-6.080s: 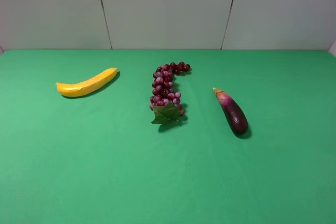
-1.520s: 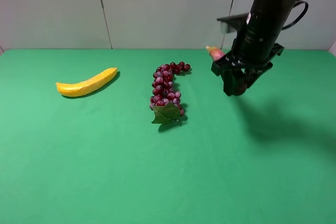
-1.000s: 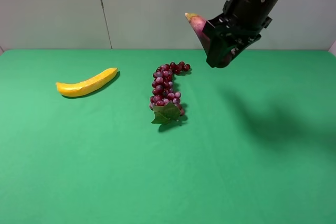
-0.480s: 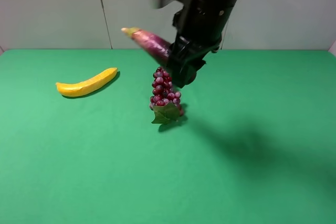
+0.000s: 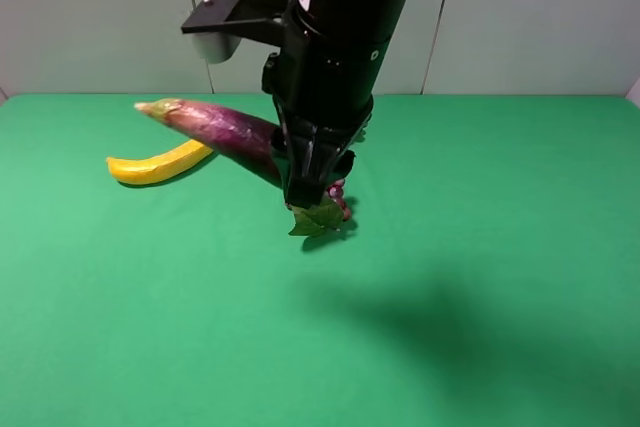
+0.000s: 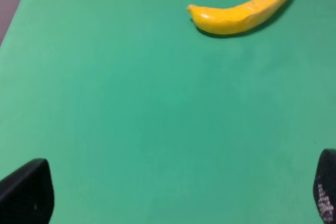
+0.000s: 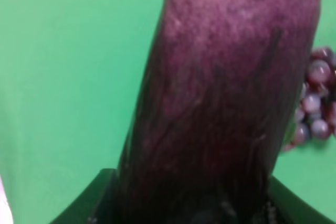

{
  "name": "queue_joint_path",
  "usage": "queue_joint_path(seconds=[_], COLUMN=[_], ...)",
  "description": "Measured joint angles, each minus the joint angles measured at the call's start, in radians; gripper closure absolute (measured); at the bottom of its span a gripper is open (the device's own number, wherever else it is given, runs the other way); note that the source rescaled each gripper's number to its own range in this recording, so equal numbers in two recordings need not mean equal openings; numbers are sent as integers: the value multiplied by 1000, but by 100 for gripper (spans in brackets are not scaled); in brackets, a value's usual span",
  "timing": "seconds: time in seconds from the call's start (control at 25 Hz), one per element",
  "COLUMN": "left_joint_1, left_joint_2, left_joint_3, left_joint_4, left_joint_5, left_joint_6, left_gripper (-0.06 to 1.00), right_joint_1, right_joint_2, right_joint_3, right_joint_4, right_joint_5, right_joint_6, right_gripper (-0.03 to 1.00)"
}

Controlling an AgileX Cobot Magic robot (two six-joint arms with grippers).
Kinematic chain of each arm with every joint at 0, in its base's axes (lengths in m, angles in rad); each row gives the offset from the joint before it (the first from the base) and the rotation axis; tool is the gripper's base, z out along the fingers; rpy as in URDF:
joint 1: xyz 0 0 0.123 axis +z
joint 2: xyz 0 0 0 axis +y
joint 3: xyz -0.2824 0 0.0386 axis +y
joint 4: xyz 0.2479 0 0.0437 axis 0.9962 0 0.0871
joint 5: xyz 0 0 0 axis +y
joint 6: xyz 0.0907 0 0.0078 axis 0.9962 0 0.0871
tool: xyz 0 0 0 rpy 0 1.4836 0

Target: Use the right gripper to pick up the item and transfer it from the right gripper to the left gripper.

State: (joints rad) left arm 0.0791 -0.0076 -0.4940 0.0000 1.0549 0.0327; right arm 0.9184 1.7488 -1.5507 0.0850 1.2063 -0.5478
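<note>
the green counter [image 5: 500, 267] fills the scene. a thick black arm [image 5: 345, 27] reaches across the middle, and its right pincer [image 5: 305, 185] points down, pinching the fat end of the eggplant [image 5: 215, 127]. the eggplant hangs in the air above the counter, its stem tip aimed toward the left side. the banana [image 5: 150, 165] lies on the counter, partly behind the eggplant. the grape bunch [image 5: 318, 217] peeks out below the right pincer. the left pincer [image 6: 176, 195] is spread wide over bare counter, holding nothing.

Shows a yellow banana [image 5: 150, 165] lying on the green table [image 5: 500, 267] toward the left and, well apart near the middle, a largely hidden red grape bunch [image 7: 314, 103] with a green leaf [image 5: 318, 218].
</note>
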Motion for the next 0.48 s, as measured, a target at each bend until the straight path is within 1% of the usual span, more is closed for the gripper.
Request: queue_joint_path(seconds=[0.08,0.2,0.32,0.48], left_joint_1=[0,0,0,-6], left_joint_2=[0,45,149,314], left_joint_3=[0,-2,-21,-70], left_joint_4=[-24,-75,-115,-142], left_joint_5=[0,0,0,-5], left_joint_6=[46,121,194,301], left_gripper=[-5,-5,-5,-5], right_joint_1=[1,1,1,1], right_joint_2=[-1,-1,-1,11], right_joint_3=[0,0,0,0], right_joint_4=[-2,-39,-72,-94], right_joint_5=[-10,-23,-23,-23], right_joint_6=[-25,-41,-42,-42], right_gripper=[97,97,97,97])
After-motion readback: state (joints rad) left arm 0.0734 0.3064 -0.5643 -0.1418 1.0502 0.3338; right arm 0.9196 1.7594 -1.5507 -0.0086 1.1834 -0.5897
